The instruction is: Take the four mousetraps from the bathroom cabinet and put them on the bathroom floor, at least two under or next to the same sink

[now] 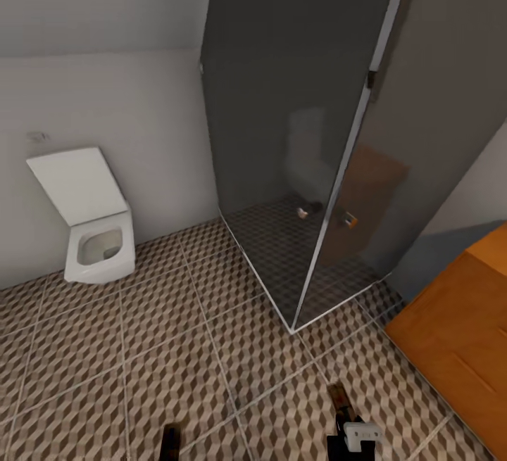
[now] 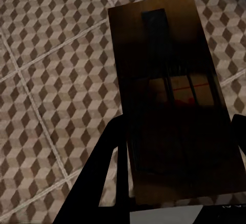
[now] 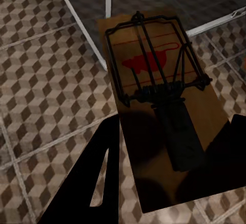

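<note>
Each hand clamps mousetrap (left (image 2: 171, 101), right (image 3: 164, 106)), long axis along fingers, pointing outward over bathroom floor (image 1: 162, 348).

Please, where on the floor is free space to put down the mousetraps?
The bathroom floor is bare between the toilet and the glass shower corner. It is tighter at the right, between the shower and the cabinet.
</note>
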Robot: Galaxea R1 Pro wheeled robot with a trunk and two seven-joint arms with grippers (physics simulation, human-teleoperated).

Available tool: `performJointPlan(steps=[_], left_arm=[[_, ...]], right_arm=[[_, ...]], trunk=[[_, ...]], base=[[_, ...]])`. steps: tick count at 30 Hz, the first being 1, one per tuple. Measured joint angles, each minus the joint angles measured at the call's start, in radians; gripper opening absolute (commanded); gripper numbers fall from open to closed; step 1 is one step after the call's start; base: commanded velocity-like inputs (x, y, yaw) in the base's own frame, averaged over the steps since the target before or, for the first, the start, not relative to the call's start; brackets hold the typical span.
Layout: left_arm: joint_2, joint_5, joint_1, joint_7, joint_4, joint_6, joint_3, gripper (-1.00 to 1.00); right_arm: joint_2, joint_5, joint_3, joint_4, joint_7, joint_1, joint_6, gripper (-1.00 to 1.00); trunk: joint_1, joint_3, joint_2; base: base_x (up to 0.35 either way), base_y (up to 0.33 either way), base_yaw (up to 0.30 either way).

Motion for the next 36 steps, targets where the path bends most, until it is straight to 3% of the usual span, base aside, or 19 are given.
performJointPlan(steps=[36], left_arm=[[0.000, 0.000, 0.000, 0.000, 0.000, 0.000, 0.000, -1.00]], right_arm=[[0.000, 0.000, 0.000, 0.000, 0.000, 0.000, -0.001, -1.00]], trunk=[[0.000, 0.027, 0.000]], base=[[0.000, 0.000, 0.268]])
